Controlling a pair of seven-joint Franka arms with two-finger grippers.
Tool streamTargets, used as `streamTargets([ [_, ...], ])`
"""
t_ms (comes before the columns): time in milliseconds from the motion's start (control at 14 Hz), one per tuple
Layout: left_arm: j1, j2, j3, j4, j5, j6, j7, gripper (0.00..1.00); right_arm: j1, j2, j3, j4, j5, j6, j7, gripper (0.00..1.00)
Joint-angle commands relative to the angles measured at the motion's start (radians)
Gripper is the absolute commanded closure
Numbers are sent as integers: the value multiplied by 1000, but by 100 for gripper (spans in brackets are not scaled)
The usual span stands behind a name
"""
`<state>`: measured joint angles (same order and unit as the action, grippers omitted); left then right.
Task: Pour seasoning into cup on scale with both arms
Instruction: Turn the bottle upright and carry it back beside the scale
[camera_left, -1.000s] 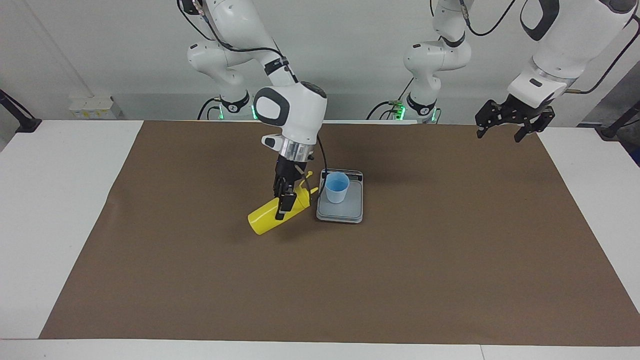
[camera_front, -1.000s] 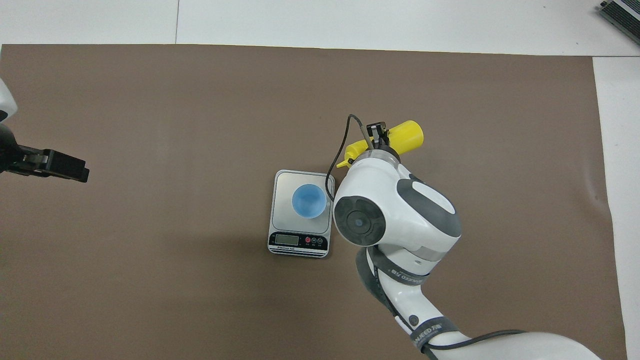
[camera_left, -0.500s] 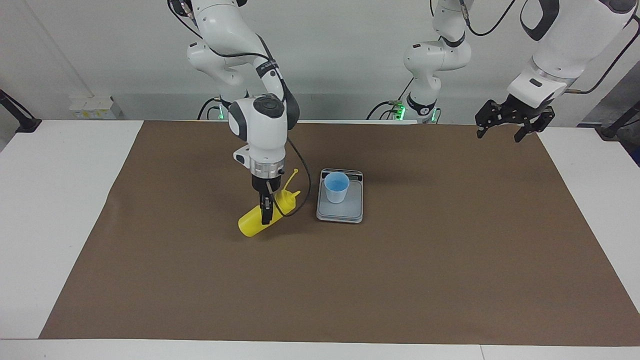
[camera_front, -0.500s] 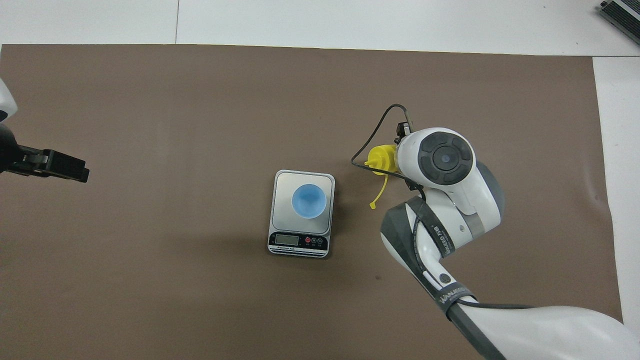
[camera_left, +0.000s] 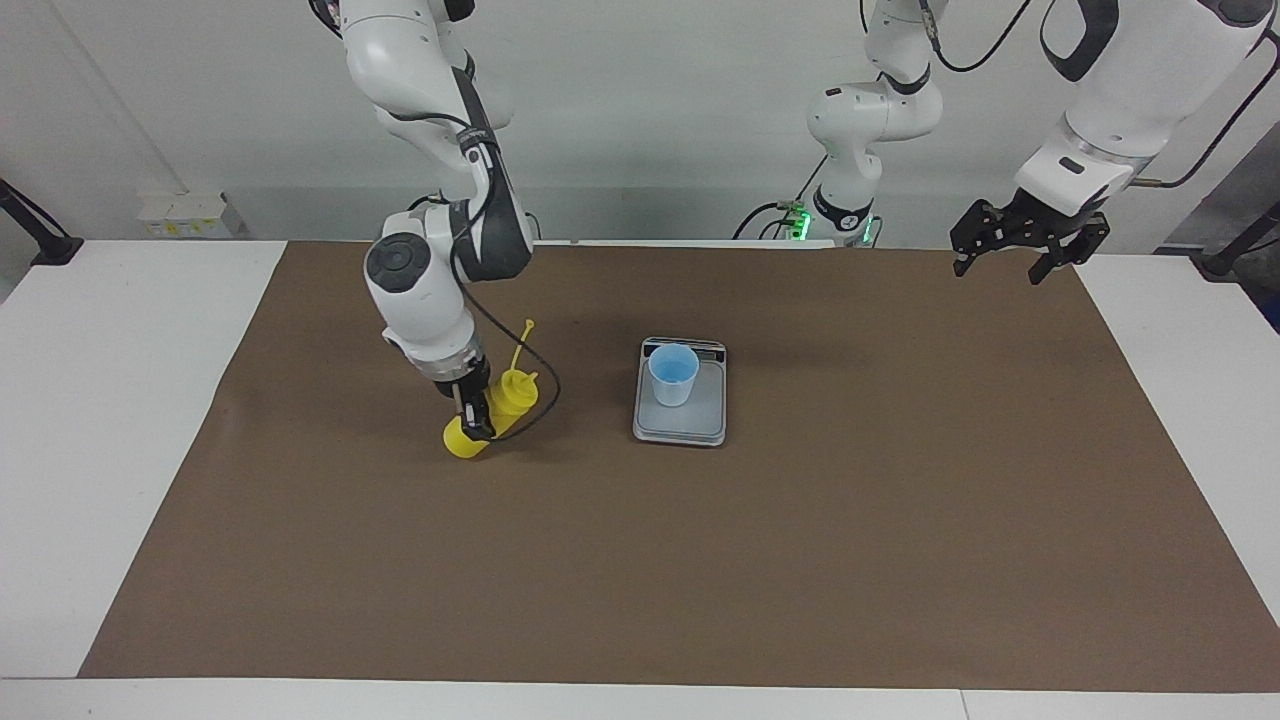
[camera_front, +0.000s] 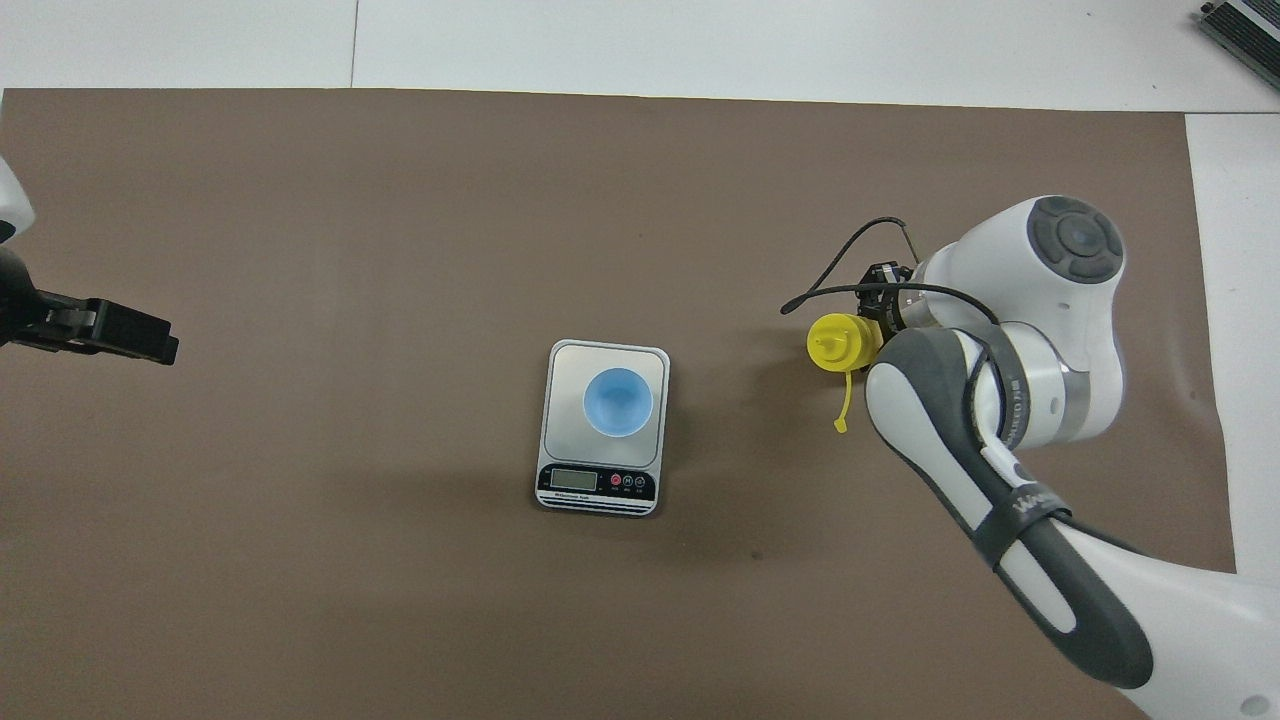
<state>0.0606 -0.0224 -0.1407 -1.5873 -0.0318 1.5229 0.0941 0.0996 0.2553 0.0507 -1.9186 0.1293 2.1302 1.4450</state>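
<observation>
We grip the seasoning in our closed right gripper beside the scale; left gripper waits, fingers spread.

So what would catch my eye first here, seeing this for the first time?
Probably the bright yellow bottle, gripped by the right end effector over the brown mat, toward the right arm's end of the table. Then the little blue cup standing on the scale mid-table. The left end effector waits in the air.

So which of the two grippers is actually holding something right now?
The right gripper, clamped on the yellow bottle beside the scale. The left gripper hangs open over the mat's edge.
</observation>
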Motion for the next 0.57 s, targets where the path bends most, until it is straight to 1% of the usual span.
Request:
streamTargets([
  [0,13,-14,-5,-14,-14,-7,7,0,-73,-25,12,-3,114,-68,-136,100],
  [143,13,-14,-5,-14,-14,-7,7,0,-112,-31,12,-5,173,-114,-221,100],
  [286,13,-14,-5,-14,-14,-7,7,0,-162,-40,12,-5,234,-189,-316,100],
  [500,11,-13,-5,-14,-14,-7,7,0,-242,-51,12,-11,285,-278,-428,100],
])
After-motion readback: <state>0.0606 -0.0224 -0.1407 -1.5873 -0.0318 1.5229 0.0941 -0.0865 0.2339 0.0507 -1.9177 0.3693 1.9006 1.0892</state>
